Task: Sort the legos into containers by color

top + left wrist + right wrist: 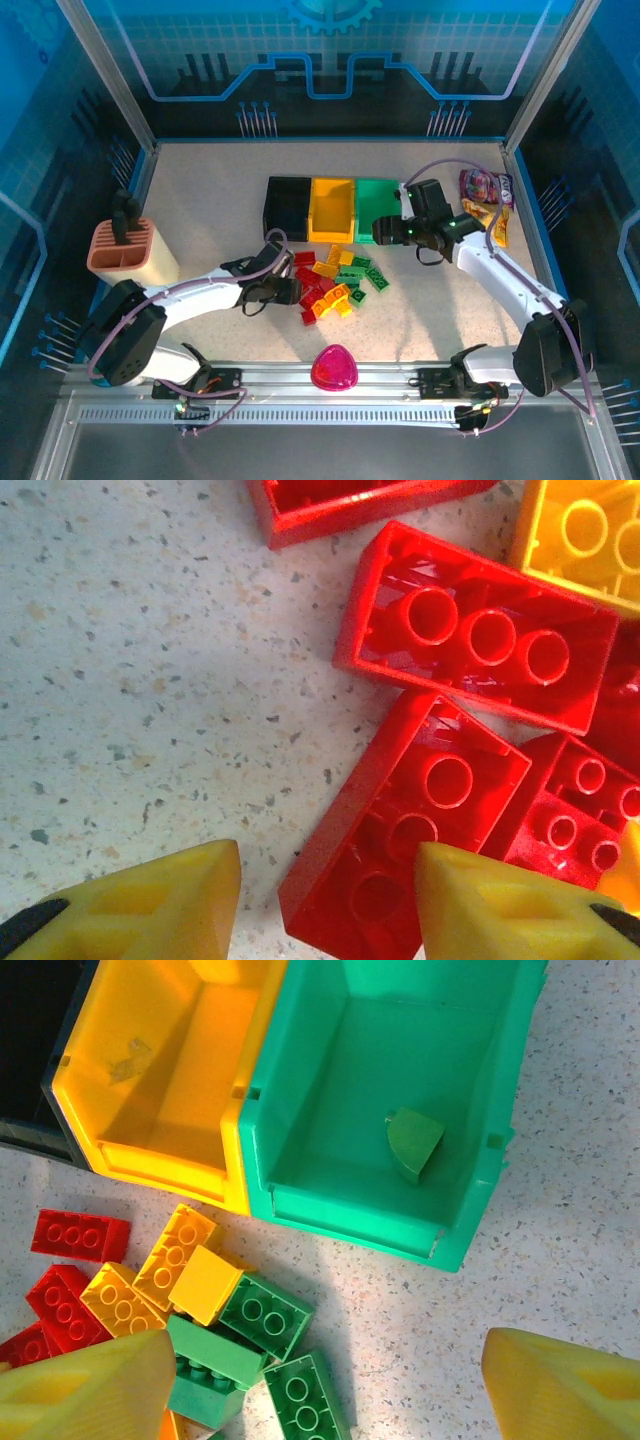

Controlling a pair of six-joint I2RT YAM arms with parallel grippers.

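Note:
The legos point(335, 285) lie in a mixed red, yellow and green pile in front of three bins: black point(285, 205), yellow point(331, 208) and green point(378, 205). My left gripper point(285, 292) is at the pile's left edge. In the left wrist view it point(330, 900) is open, its yellow fingertips point(160, 905) straddling the near end of an upturned red brick point(410, 820). My right gripper point(385, 232) hovers open at the green bin's front, nothing between its fingers point(90, 1390). One green rounded piece point(412, 1143) lies inside the green bin point(350, 1215). Green bricks point(265, 1315) lie just below.
A tan slotted holder with black tools point(125, 250) stands at the left. A pink rounded triangular object point(333, 368) lies near the front edge. Colourful snack packets point(487, 200) lie at the back right. Blue walls enclose the table.

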